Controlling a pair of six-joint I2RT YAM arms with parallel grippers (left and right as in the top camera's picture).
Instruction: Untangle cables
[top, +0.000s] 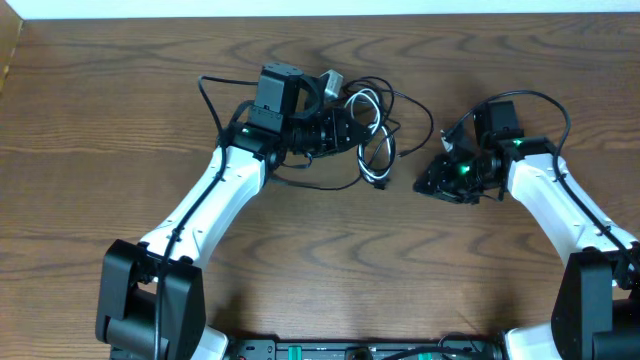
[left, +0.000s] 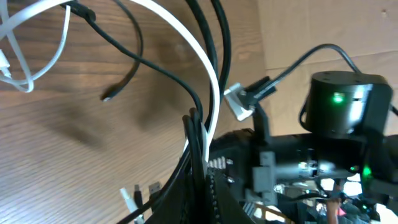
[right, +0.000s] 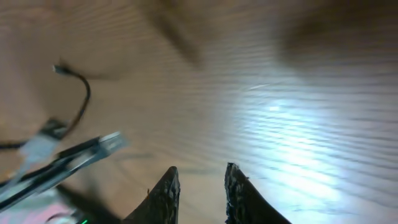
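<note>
Cables (top: 365, 100) held above dark wood-grain tabletop (top: 110, 110)

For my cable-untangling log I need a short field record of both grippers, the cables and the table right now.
left gripper: shut on a bunch of cables
cables: several black, one white cable, in tangled loops
right gripper: open, empty, above bare table, to the right of the tangle
table: brown wood grain
</note>
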